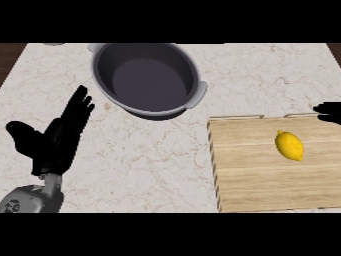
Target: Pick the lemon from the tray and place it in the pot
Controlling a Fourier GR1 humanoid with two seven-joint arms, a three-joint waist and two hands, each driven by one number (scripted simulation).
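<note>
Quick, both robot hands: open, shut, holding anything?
Left robot hand: open, fingers straight, holding nothing.
Right robot hand: at the tray's far right corner, holding nothing; fingers cannot be told.

lemon (289, 145) on tray (261, 190), tray at counter's (143, 170) right; pot (146, 77) behind-left of tray

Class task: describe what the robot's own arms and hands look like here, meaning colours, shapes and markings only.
The left hand is all black, with long slim fingers and a thick thumb. It joins a narrow wrist and a rounded grey forearm bearing a small dark marking. The right hand is black too; only part shows, and its forearm is out of view.
</note>
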